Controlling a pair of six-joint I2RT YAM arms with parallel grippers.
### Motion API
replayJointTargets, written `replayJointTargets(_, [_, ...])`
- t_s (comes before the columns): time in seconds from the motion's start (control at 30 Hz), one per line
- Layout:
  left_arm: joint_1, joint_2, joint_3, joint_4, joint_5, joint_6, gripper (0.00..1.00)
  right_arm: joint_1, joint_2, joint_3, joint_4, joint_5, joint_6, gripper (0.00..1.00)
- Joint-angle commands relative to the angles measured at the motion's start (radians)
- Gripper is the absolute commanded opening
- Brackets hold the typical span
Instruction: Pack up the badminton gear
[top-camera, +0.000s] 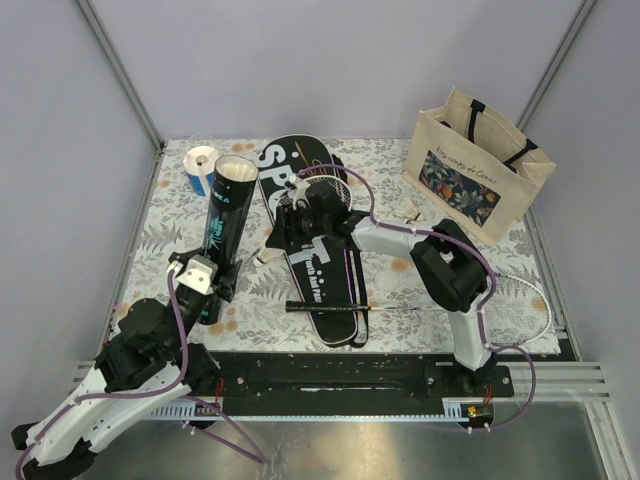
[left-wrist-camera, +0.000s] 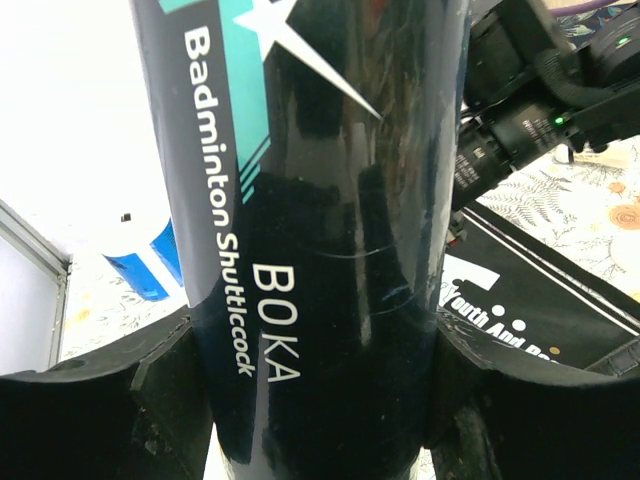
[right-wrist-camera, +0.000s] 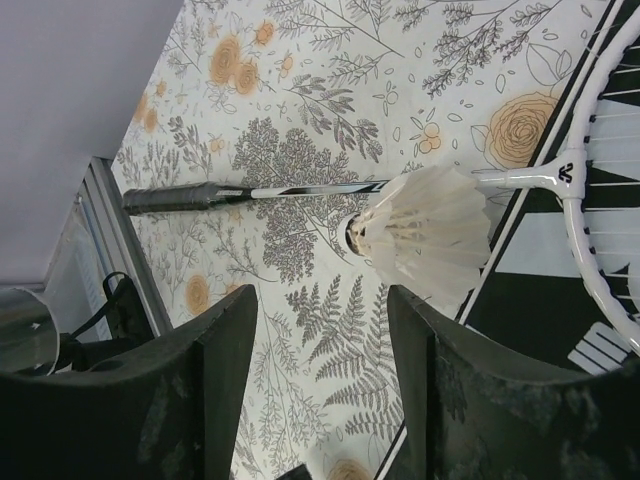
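My left gripper (top-camera: 214, 283) is shut on the long black tube with teal print (top-camera: 226, 225) and holds it upright, its open end up. In the left wrist view the tube (left-wrist-camera: 320, 250) fills the space between the fingers. The black SPORT case (top-camera: 312, 262) lies in the middle of the table. A white-framed racket head (top-camera: 338, 190) rests on it. My right gripper (top-camera: 285, 232) is open and empty, hovering at the case's left edge. A white feather shuttlecock (right-wrist-camera: 430, 235) lies on the cloth just beyond its fingertips (right-wrist-camera: 225, 350). That racket's frame (right-wrist-camera: 590, 250) and black grip (right-wrist-camera: 170, 198) show there too.
A beige tote bag (top-camera: 480, 170) stands at the back right. A blue-and-white tape roll (top-camera: 200, 166) sits at the back left. A black-handled shaft (top-camera: 330, 308) lies across the case's near end. Another racket's white frame (top-camera: 535, 300) lies at the right edge.
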Motion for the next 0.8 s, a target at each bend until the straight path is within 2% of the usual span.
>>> replayJointTargets(0.0, [0.003,0.011,0.011,0.077,0.027,0.007,0.0,-0.002,0.055,0.088,0.035,-0.05,-0.001,0.63])
replayJointTargets(0.2, [0.004,-0.004,0.0,0.083,0.03,0.007,0.0,-0.002,0.095,0.102,0.039,-0.001,-0.037,0.65])
replayJointTargets(0.3, [0.004,0.0,0.001,0.085,0.03,0.007,0.0,-0.002,0.115,0.116,0.042,-0.025,-0.038,0.65])
replayJointTargets(0.4, [0.003,0.006,0.003,0.079,0.033,0.008,0.0,-0.004,0.141,0.125,0.056,-0.066,-0.028,0.61])
replayJointTargets(0.6, [0.004,0.012,0.0,0.077,0.038,0.011,0.0,-0.004,0.115,0.051,0.153,-0.105,-0.02,0.38])
replayJointTargets(0.7, [0.004,0.02,0.0,0.074,0.039,0.016,0.0,-0.004,0.082,0.03,0.159,-0.108,-0.032,0.12])
replayJointTargets(0.77, [0.004,0.025,0.001,0.069,0.041,0.019,0.0,-0.004,0.052,0.013,0.171,-0.109,-0.032,0.0])
